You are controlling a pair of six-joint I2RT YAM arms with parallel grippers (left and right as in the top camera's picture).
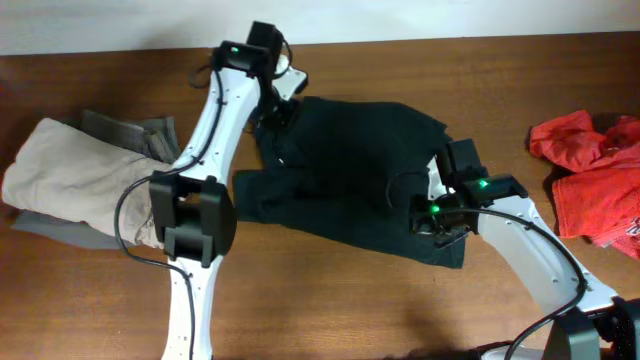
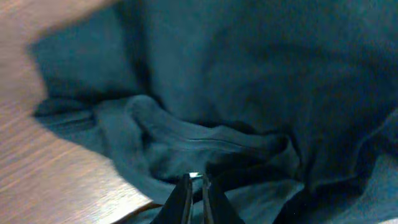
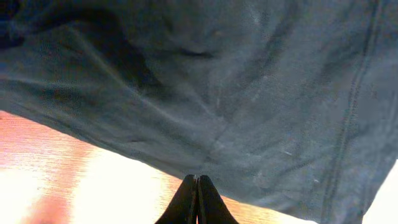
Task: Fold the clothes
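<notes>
Shut tight and empty at right claw (image 3: 196,179) above the hem of the black T-shirt (image 1: 350,160); nipped nearly together and empty at left claw (image 2: 196,180) above a bunched fold (slim gap showing). Spread beyond both tips: dark, soft, creased, rumpled across the table (image 1: 330,300).

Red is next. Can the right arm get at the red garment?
Probably yes: only bare table separates the right gripper from the red garment, though it's shut above the black T-shirt.
</notes>
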